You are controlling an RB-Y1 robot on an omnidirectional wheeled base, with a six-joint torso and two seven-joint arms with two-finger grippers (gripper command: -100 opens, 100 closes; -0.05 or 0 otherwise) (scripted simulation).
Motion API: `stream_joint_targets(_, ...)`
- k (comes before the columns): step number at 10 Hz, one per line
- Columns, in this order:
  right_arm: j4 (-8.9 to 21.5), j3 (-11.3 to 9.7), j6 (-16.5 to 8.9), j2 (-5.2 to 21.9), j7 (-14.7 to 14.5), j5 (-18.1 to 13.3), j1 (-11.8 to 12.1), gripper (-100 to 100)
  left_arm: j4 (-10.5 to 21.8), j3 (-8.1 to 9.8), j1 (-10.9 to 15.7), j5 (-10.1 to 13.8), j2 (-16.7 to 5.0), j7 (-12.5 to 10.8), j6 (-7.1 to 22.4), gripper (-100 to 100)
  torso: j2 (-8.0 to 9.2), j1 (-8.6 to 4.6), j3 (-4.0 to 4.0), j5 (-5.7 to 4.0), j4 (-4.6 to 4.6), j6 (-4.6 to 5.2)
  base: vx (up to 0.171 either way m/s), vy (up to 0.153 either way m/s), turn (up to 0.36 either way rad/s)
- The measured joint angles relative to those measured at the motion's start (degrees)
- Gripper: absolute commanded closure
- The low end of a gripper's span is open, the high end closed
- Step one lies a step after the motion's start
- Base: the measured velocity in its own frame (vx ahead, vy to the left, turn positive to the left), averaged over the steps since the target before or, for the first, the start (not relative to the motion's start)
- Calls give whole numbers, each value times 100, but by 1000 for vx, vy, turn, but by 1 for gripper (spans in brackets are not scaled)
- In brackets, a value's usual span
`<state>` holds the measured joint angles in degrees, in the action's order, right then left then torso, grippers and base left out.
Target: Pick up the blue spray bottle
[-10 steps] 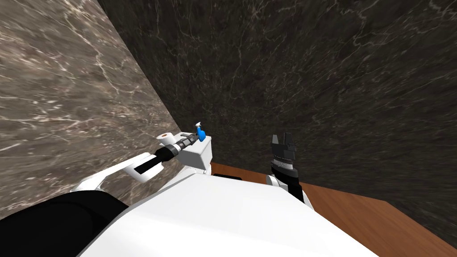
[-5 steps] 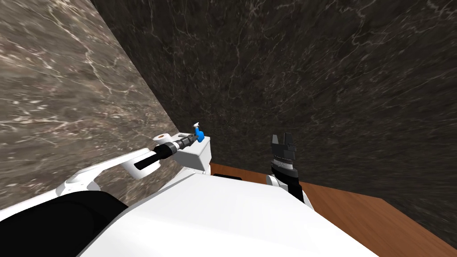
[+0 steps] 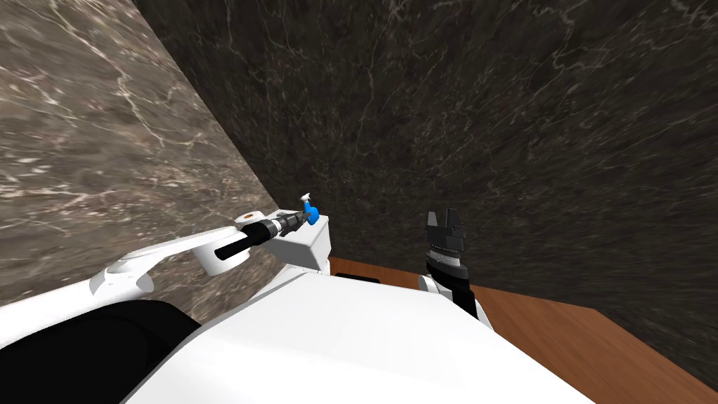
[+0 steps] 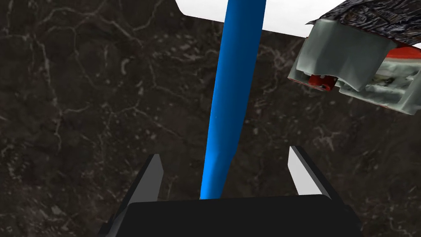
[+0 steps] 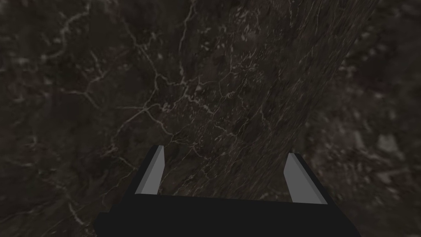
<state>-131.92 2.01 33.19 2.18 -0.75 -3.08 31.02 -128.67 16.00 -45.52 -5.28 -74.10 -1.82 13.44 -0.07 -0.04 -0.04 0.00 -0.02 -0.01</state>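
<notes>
Blue spray bottle (image 3: 312,210): upright on the white tank (image 3: 303,247) in the corner of two dark marbled walls, with the left gripper (image 3: 300,219) brought up to it and not closed.

Left wrist view: the bottle (image 4: 234,98) runs between the left gripper's (image 4: 226,175) two fingers (image 4: 152,179), roughly centred, with a clear gap to each blade. The fingers are spread and grip nothing. The bottle's far end meets the tank's white surface (image 4: 296,16). Near the bottle, a crumpled grey-white and red object (image 4: 353,70); kind not identifiable. Head view: the bottle has a white nozzle on top. A white roll (image 3: 247,217) sits at the tank's left end, partly behind the left forearm. The right gripper (image 3: 443,214) is held up well apart from the tank, fingers spread, empty. A brown wood surface (image 3: 561,330) lies below it.
</notes>
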Motion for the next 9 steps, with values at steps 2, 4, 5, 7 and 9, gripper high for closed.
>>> stream_joint_targets(2, 0, 0, 0, 0, 0, 0, 0, 0, 46, 51, -53, -75, -331, 2, 173, -100, -2, -2, -1, 0, 0, 0, 20, -13, -25)
stream_joint_targets(4, 0, 0, 0, 0, 0, 0, 0, 0, 25, 130, -125, -117, -669, -6, 377, -100, -1, -4, -1, -1, 0, 0, 15, -13, -21)
stream_joint_targets(5, 0, 0, 0, 0, 0, 0, 0, 0, 12, 178, -170, -131, -813, -10, 461, -100, 0, -4, 0, 0, 0, 0, 12, -10, -15)
stream_joint_targets(7, 0, 0, 0, 0, 0, 0, 0, 0, 5, 209, -202, -173, -1043, -11, 593, -100, 2, -1, 1, 0, 0, -1, 9, -5, -11)
stream_joint_targets(9, 0, 0, 0, 0, 0, 0, 0, 0, 5, 210, -203, -176, -1053, -11, 607, -100, 7, 2, 4, 2, 2, -2, -22, -21, -3)
